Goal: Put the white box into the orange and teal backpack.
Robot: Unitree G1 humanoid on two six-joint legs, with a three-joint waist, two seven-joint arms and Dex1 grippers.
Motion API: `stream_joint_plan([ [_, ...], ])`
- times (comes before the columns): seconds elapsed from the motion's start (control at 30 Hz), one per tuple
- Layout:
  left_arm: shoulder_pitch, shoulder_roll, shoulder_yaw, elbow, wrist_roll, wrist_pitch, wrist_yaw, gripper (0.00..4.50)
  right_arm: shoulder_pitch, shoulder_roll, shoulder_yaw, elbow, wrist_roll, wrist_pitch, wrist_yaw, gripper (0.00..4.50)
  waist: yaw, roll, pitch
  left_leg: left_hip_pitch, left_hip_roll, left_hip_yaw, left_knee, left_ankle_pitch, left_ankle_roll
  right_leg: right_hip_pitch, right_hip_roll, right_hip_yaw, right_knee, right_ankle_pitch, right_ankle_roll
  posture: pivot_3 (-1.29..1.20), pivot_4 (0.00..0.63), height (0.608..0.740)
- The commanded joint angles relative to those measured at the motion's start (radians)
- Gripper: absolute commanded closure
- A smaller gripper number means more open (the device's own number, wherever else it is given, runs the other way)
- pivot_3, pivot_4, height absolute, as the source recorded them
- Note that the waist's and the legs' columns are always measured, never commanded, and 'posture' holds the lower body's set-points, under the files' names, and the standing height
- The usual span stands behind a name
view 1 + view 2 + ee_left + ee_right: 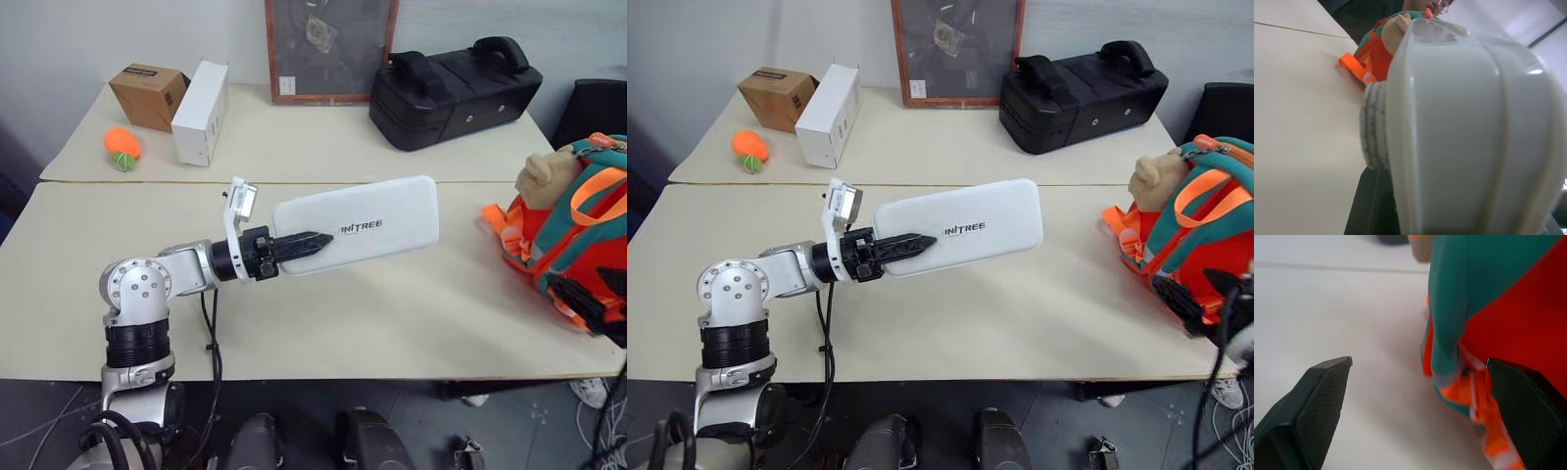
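My left gripper (pixel 318 240) is shut on the near end of the white box (pixel 382 220) and holds it level above the table, pointing right. The box is flat with rounded corners and dark lettering on top. In the left wrist view the box's pale side (pixel 1464 137) looms close. The orange and teal backpack (pixel 578 235) lies at the table's right edge, a tan plush toy (pixel 544 176) on it. In the right wrist view my right gripper (pixel 1419 361) stands open, its black fingers (pixel 1317 401) wide apart, just short of the backpack's teal strap (pixel 1449 323) and orange webbing.
On the far table stand a black hard case (pixel 456 88), a taller white carton (pixel 201 113), a brown cardboard box (pixel 147 95), an orange toy (pixel 122 145) and a framed picture (pixel 328 49). A person (pixel 1437 5) is behind the backpack. Bare tabletop (pixel 411 313) lies below the box.
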Motion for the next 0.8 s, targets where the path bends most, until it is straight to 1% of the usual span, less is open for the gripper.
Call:
stream_joint_plan([
  [0.03, -0.013, 0.027, 0.009, -0.028, -0.003, -0.037, 0.001, 3.3, -0.129, 0.02, 0.042, 0.085, -0.025, -0.033, -0.107, 0.02, 0.002, 0.0, 0.0, -0.001, 0.0, 0.0, 0.0, 0.0, 0.0, -0.002, 0.0, 0.0, 0.001, 0.0, 0.0, 0.0, 0.15, 0.74],
  [0.13, -0.004, 0.048, 0.015, -0.045, -0.011, -0.037, 0.009, 3.3, -0.236, 0.031, 0.083, 0.191, -0.055, -0.078, -0.143, 0.02, 0.002, 0.0, 0.0, -0.004, 0.0, 0.001, 0.001, 0.001, -0.001, -0.005, 0.0, 0.001, 0.002, 0.0, 0.0, 0.0, 0.15, 0.74],
  [0.2, 0.0, 0.054, 0.026, -0.051, -0.02, -0.036, 0.023, 3.3, -0.28, 0.04, 0.104, 0.242, -0.077, -0.115, -0.154, 0.02, 0.003, 0.0, 0.0, -0.004, 0.0, 0.001, 0.0, 0.001, 0.0, -0.005, 0.0, 0.001, 0.002, 0.0, 0.0, 0.0, 0.15, 0.74],
  [0.3, 0.004, 0.059, 0.054, -0.061, -0.036, -0.035, 0.054, 3.3, -0.304, 0.049, 0.148, 0.278, -0.113, -0.174, -0.142, 0.58, 0.002, 0.0, 0.0, -0.004, 0.0, 0.001, 0.001, 0.001, 0.0, -0.005, 0.0, 0.001, 0.002, 0.0, 0.0, 0.0, 0.15, 0.74],
  [0.5, 0.023, 0.079, 0.085, -0.086, -0.043, -0.032, 0.102, 3.3, -0.311, 0.053, 0.198, 0.3, -0.121, -0.224, -0.108, 2.66, 0.0, 0.0, 0.0, -0.004, 0.0, 0.002, 0.001, 0.001, 0.0, -0.005, 0.0, 0.001, 0.003, 0.0, 0.001, 0.0, 0.15, 0.74],
  [0.53, 0.026, 0.084, 0.089, -0.088, -0.041, -0.036, 0.109, 3.3, -0.314, 0.05, 0.207, 0.305, -0.126, -0.228, -0.107, 3.09, -0.001, 0.0, 0.0, -0.004, 0.0, 0.002, 0.001, 0.001, 0.0, -0.005, 0.001, 0.001, 0.003, 0.0, 0.001, 0.0, 0.15, 0.74],
  [0.57, 0.029, 0.09, 0.091, -0.089, -0.038, -0.039, 0.115, 3.3, -0.317, 0.047, 0.216, 0.312, -0.133, -0.231, -0.107, 3.39, -0.002, 0.0, 0.0, -0.003, 0.001, 0.002, 0.0, 0.001, -0.001, -0.005, 0.001, 0.002, 0.003, 0.0, 0.001, 0.0, 0.15, 0.74],
  [0.63, 0.039, 0.11, 0.094, -0.096, -0.022, -0.051, 0.125, 3.3, -0.333, 0.035, 0.234, 0.336, -0.136, -0.241, -0.083, 4.16, -0.003, 0.0, 0.0, -0.003, 0.001, 0.003, 0.0, 0.001, -0.001, -0.005, 0.001, 0.002, 0.003, 0.0, 0.001, 0.0, 0.15, 0.74],
  [0.67, 0.042, 0.117, 0.102, -0.096, -0.022, -0.057, 0.132, 3.3, -0.346, 0.027, 0.242, 0.347, -0.136, -0.245, -0.068, 4.44, -0.004, 0.0, 0.0, -0.003, 0.001, 0.003, 0.0, 0.001, -0.001, -0.005, 0.001, 0.002, 0.003, 0.0, 0.001, 0.0, 0.15, 0.74],
  [0.8, 0.041, 0.151, 0.132, -0.095, -0.016, -0.092, 0.156, 3.3, -0.416, -0.002, 0.276, 0.353, -0.095, -0.232, 0.024, 4.47, -0.004, 0.0, 0.0, -0.003, 0.001, 0.003, 0.0, 0.001, -0.001, -0.005, 0.001, 0.002, 0.003, 0.0, 0.001, 0.0, 0.15, 0.74],
])
